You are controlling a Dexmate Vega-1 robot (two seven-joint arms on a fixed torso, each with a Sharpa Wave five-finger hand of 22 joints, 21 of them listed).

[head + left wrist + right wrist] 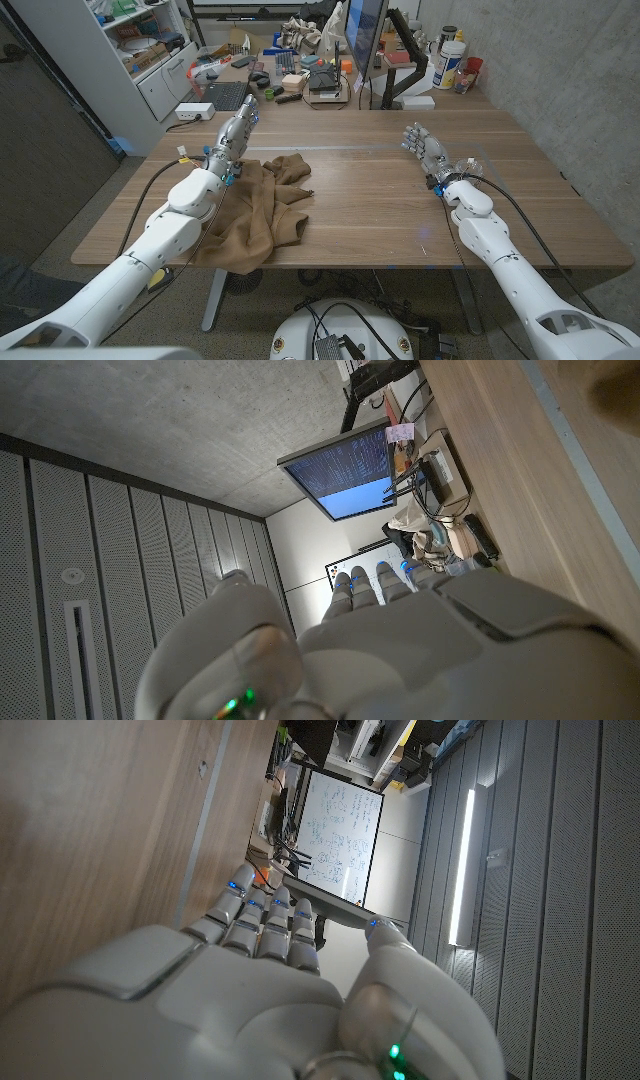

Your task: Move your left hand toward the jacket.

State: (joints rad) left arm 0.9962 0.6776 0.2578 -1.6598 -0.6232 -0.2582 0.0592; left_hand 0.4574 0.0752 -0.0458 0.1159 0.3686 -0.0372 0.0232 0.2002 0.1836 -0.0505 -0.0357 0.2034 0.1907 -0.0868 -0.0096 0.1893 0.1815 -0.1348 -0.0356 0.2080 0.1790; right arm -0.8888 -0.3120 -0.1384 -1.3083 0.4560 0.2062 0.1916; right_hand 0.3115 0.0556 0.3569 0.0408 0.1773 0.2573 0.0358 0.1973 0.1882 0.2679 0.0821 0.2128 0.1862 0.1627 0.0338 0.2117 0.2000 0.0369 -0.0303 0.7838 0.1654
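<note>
Your left hand (238, 128) hovers empty, fingers extended, just beyond the brown jacket (258, 208) crumpled at the worktop's (370, 215) left front edge; reaching it remains undone. Your right hand (425, 150) stands open, well apart.

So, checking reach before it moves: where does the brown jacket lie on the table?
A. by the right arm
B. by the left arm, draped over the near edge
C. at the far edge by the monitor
B: the jacket lies crumpled beside the left robot hand and its forearm, hanging over the table edge.
</note>
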